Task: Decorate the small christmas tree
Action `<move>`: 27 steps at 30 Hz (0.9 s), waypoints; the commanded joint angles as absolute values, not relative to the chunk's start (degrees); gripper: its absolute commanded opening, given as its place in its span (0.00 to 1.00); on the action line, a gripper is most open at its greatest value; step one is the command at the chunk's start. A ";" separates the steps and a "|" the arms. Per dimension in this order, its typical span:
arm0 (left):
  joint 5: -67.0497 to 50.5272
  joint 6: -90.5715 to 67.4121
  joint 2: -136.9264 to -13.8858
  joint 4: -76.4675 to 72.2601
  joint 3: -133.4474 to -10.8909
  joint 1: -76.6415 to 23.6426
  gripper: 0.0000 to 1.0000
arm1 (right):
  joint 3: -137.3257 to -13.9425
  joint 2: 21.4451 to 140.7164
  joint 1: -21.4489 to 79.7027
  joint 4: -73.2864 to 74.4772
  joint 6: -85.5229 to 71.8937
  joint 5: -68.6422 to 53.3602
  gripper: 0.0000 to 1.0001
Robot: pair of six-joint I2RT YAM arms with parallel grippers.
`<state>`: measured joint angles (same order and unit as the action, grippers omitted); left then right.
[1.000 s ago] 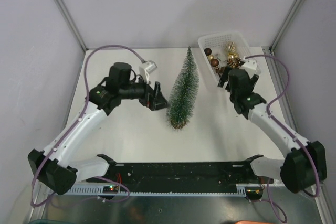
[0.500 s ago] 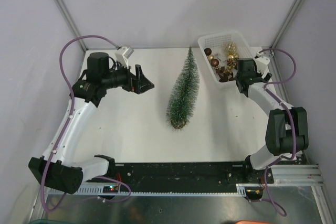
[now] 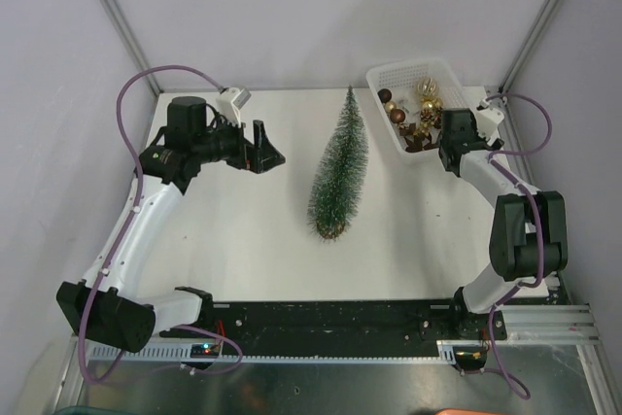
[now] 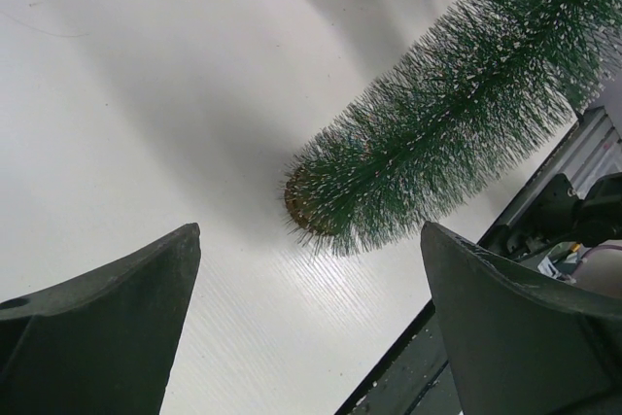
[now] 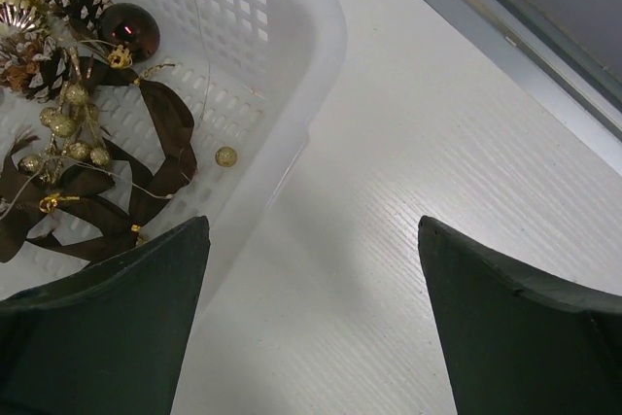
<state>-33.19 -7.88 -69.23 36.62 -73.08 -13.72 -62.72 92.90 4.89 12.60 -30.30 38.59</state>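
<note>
The small christmas tree (image 3: 340,164) stands upright mid-table on its brown base (image 3: 330,229), with no ornaments on it. It also shows in the left wrist view (image 4: 457,114). My left gripper (image 3: 264,149) is open and empty, well left of the tree, fingers pointing toward it (image 4: 309,337). My right gripper (image 3: 448,150) is open and empty, hovering beside the near right corner of the white basket (image 3: 389,73). In the right wrist view (image 5: 311,328) the basket wall (image 5: 292,36) is at left, holding brown ribbons (image 5: 160,138), a brown bauble (image 5: 128,28), pine cones and gold baubles.
Grey enclosure walls and metal posts stand around the table. A metal rail (image 5: 505,36) runs along the right table edge next to my right gripper. The black base rail (image 3: 330,320) lies along the near edge. Purple cables loop over both arms.
My left gripper has drawn back left, away from the tree. My right arm has folded and swung to the basket's right side. Both grippers stay open; the tree has not moved.
</note>
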 commanded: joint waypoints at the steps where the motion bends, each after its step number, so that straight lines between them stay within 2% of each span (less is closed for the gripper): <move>1: -33.26 -6.10 -68.91 36.16 -72.78 -13.36 1.00 | -62.41 92.94 4.57 16.53 -33.00 39.58 0.91; 9: -34.01 -5.70 -68.66 36.00 -71.57 -13.39 1.00 | -56.85 86.76 4.43 16.49 -33.81 39.46 0.86; 16: -34.27 -5.82 -68.54 35.69 -71.36 -13.37 1.00 | -57.30 81.53 5.41 7.33 -31.93 33.88 0.87; 27: -33.68 -6.14 -68.93 35.18 -71.09 -13.37 1.00 | -60.39 90.39 5.71 10.20 -34.27 33.73 0.87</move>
<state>-33.21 -7.01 -69.25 36.58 -71.00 -13.72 -58.67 87.29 5.19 8.32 -32.51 33.04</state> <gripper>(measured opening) 0.995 0.870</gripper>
